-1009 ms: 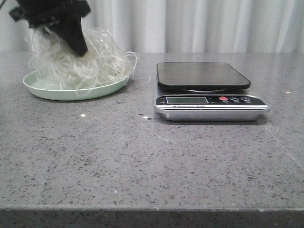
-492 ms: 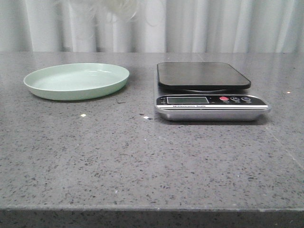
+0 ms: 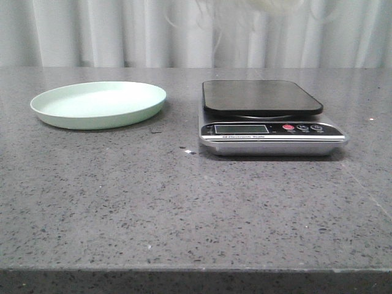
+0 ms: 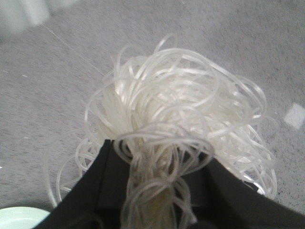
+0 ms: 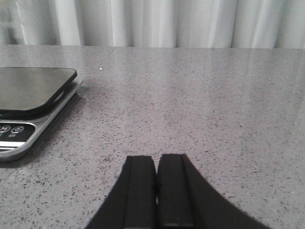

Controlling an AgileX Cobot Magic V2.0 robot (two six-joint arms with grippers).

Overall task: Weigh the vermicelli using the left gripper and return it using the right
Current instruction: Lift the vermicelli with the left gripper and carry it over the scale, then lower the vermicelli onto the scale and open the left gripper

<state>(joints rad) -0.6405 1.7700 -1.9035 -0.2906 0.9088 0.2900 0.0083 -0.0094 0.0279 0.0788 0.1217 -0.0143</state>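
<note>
Gripping the vermicelli [image 4: 176, 124]: left end effector [image 4: 157, 191] is pinched down on a stalk of strands between its black fingers [image 4: 90, 195], gap only as wide as the bundle. Rest of the tangle fans out loose past the fingertips, off the desk [image 4: 238, 43], nothing under it touching. Front view only catches the lowest whitish wisps [image 3: 275, 6] at the upper edge, hanging above the scale [image 3: 269, 119], clear of its dark platform [image 3: 260, 97]. Left end effector itself is out of frame there.

Right end effector [image 5: 156, 191]: pads [image 5: 140, 191] pressed together, no gap, holding nothing. It sits low over bare desk just beside the scale, on the side away from the plate [image 3: 98, 104].

Pale green plate lies flat on the desk, beside the scale, not touching it.
</note>
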